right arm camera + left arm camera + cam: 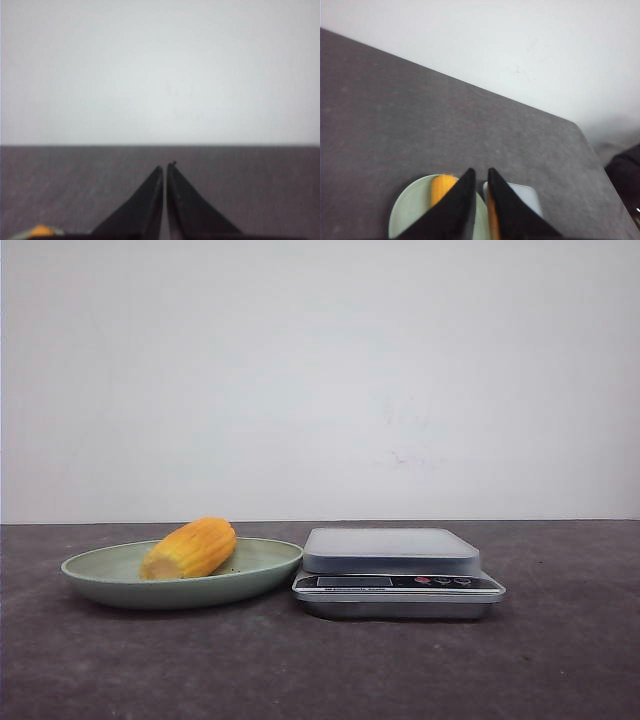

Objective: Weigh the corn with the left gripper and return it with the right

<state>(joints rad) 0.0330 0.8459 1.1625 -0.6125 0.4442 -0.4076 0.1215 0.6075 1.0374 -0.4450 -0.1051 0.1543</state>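
The corn [190, 548], a stubby yellow-orange cob, lies on a pale green plate [100, 580] at the left, its pale cut end toward the front. A silver kitchen scale [395, 570] stands just right of the plate, its platform bare. Neither gripper shows in the front view. In the left wrist view my left gripper [481, 172] is shut and empty, high above the plate [410, 212], the corn [441, 186] and the scale [525, 194]. My right gripper [165, 167] is shut and empty over bare table; a bit of the corn [40, 231] shows at the frame's corner.
The dark grey table [320, 670] runs back to a white wall [320, 370]. In the left wrist view the table's far corner [572, 125] shows, with a dark object [625, 172] beyond the edge.
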